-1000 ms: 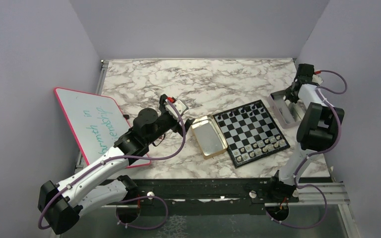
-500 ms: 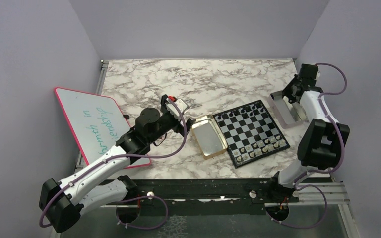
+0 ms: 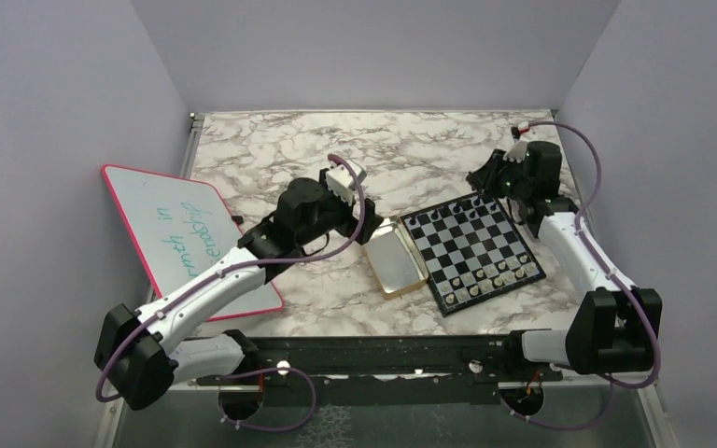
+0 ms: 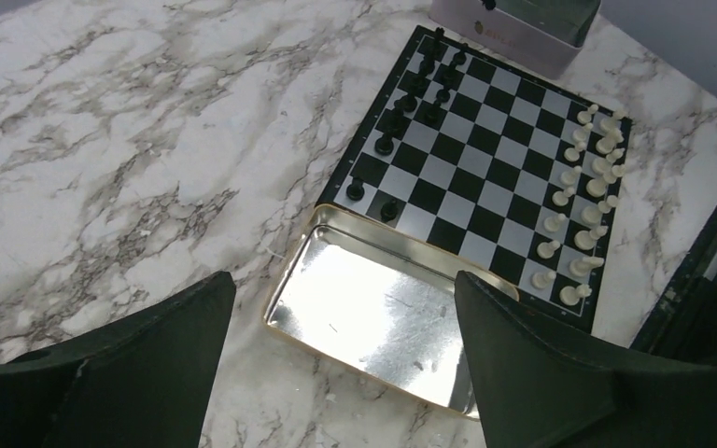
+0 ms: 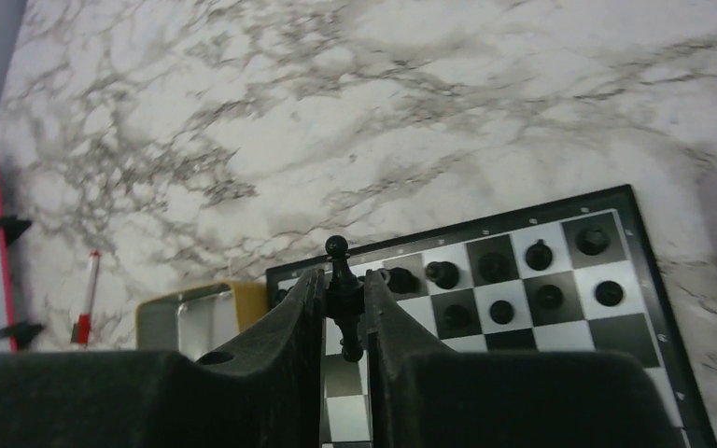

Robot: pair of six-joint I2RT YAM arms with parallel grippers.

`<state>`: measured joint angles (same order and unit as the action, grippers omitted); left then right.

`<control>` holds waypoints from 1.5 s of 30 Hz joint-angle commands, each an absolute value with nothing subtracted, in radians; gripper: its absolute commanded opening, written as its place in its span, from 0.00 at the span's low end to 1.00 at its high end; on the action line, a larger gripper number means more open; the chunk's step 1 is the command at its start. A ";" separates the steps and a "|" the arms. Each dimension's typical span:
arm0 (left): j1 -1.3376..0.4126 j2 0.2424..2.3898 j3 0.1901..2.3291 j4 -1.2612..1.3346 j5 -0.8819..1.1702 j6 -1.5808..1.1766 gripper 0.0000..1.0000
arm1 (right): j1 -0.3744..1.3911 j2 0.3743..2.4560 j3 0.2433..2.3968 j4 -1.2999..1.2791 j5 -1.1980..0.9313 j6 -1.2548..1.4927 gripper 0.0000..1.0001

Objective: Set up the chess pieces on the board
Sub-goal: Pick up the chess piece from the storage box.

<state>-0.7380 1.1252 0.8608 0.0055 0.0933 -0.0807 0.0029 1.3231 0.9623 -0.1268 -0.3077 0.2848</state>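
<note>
The board (image 3: 474, 245) lies right of centre on the marble table. Pale pieces (image 3: 502, 272) stand in rows along its near edge and black pieces (image 3: 456, 209) along its far edge. My right gripper (image 3: 485, 177) hovers above the board's far corner. In the right wrist view it (image 5: 344, 280) is shut on a black piece (image 5: 340, 285), held upright above the board (image 5: 523, 322). My left gripper (image 4: 344, 276) is open wide and empty above the gold tin (image 4: 383, 308), with the board (image 4: 485, 177) beyond it.
The open gold tin (image 3: 392, 258) touches the board's left edge. A pink-rimmed whiteboard (image 3: 179, 233) lies at the left, with a red marker (image 5: 87, 299) beside it. A grey box (image 4: 513, 19) stands past the board's right side.
My right arm has swung left from the box at the table's right side to above the board's far corner. My left gripper has moved forward and right, toward the tin.
</note>
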 commanded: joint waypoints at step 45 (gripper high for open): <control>-0.551 1.609 1.234 0.278 0.776 -0.835 0.32 | 0.397 1.106 0.718 0.442 -0.546 0.084 0.15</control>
<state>-0.5564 1.5944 1.2175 0.2455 0.7357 -0.8295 0.3855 1.0981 0.6823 0.4519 -0.5804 0.1036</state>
